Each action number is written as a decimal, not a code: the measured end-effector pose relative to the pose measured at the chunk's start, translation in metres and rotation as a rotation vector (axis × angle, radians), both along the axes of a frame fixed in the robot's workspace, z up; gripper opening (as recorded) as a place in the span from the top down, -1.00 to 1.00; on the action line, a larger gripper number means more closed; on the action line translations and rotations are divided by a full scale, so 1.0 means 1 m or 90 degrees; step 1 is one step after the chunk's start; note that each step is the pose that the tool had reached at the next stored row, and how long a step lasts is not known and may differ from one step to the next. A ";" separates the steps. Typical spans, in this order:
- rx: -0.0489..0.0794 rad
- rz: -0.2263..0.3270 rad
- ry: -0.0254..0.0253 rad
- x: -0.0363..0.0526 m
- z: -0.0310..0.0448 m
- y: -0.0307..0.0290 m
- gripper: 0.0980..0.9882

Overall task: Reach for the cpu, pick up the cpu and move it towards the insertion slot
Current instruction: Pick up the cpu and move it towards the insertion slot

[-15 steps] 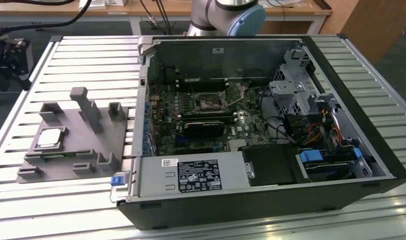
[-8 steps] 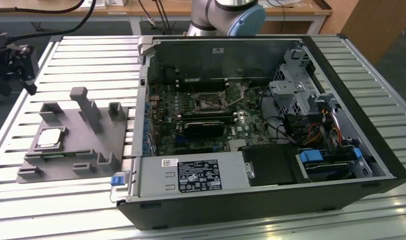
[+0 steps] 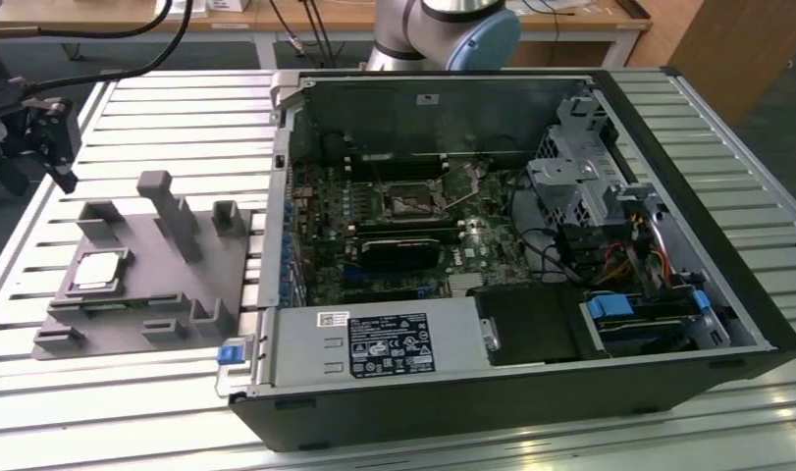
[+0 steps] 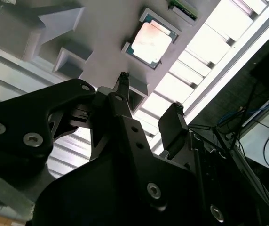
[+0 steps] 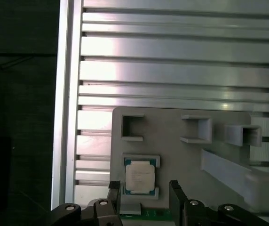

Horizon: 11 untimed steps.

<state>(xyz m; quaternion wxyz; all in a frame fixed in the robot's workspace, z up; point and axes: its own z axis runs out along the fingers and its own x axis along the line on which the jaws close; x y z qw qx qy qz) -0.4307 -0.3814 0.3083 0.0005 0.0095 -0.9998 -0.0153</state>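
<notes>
- Hovering w/ jaws spread and nothing between them: the gripper hangs over the grey fixture plate, clear of it. In the exterior view it's up by the table's edge on that view's left.
- Both wrist views show two black fingertips w/ an open gap. The cpu lies beyond them, untouched.
- Cpu sits flat, silver lid up, in a shallow pocket of the plate, near the plate's edge on the exterior view's left. Low grey lips hug two opposite sides, other two sides look free.
- Plate lies on the slatted alu table, just beside the open pc case.
- Insertion slot is on the motherboard inside the case, well apart from the cpu.
- Handling, my guess: light, stiff, thin. Lid is smooth metal, so prob. slippery, and the underside contacts are likely fragile.
- Best hold, imo: the two free opposite edges, kept level, gentle squeeze. Not much edge to bite on, so a skewed pinch could pop it out or tilt it in the pocket.
</notes>
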 end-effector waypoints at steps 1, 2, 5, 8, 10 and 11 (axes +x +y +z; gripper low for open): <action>0.000 0.000 0.0000 0.0000 -0.0009 0.0000 0.03; 0.000 0.000 0.0000 0.0000 -0.0019 0.0000 0.03; 0.000 0.000 -0.0001 0.0000 -0.0045 0.0000 0.03; 0.000 0.000 0.0000 0.0000 -0.0068 0.0000 0.03; 0.001 0.000 0.0000 0.0000 -0.0083 0.0000 0.03; 0.001 0.000 0.0000 0.0000 -0.0090 0.0000 0.03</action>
